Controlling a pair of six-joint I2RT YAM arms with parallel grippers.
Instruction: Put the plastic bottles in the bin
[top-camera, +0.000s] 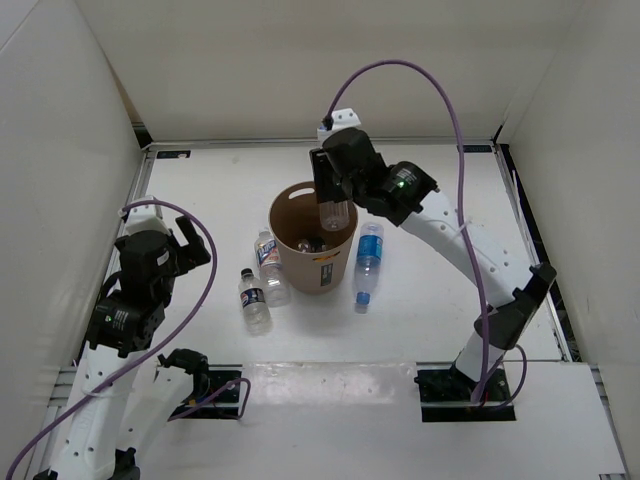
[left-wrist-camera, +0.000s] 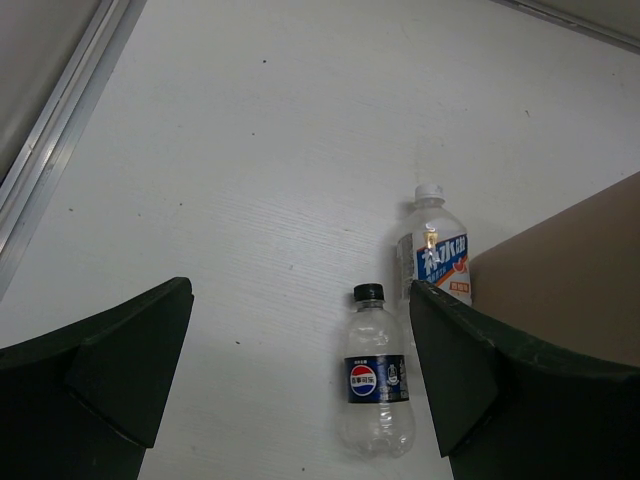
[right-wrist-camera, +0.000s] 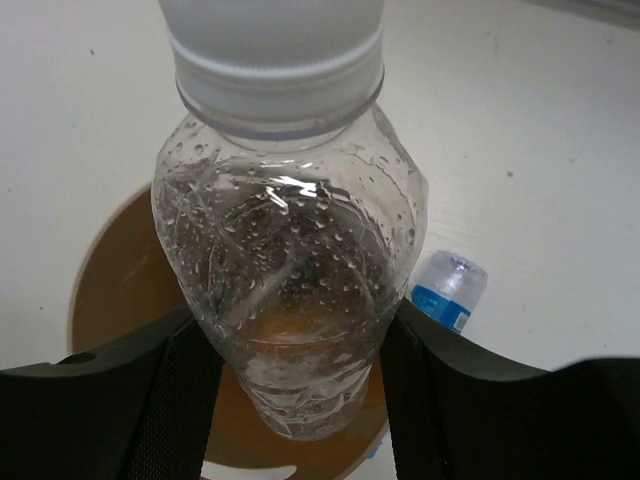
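My right gripper (top-camera: 334, 200) is shut on a plain clear bottle (top-camera: 335, 215) and holds it over the open top of the round tan bin (top-camera: 290, 262). In the right wrist view, the fingers (right-wrist-camera: 180, 390) press both sides of the bottle (right-wrist-camera: 290, 270), which has a white cap; the bin (right-wrist-camera: 105, 290) lies beneath. Three bottles lie on the table: a black-capped one with a dark label (top-camera: 254, 300) (left-wrist-camera: 377, 385), a blue-labelled one (top-camera: 267, 262) (left-wrist-camera: 435, 255) against the bin's left side, and another blue-labelled one (top-camera: 368, 262) (right-wrist-camera: 448, 290) right of it. My left gripper (top-camera: 187, 238) (left-wrist-camera: 300, 370) hangs open above the table, left of the black-capped bottle.
White walls enclose the table on the left, back and right. A metal rail (left-wrist-camera: 55, 150) runs along the left edge. The bin's side (left-wrist-camera: 570, 270) rises close to my left gripper's right finger. A purple cable (top-camera: 450, 120) arcs over the right arm.
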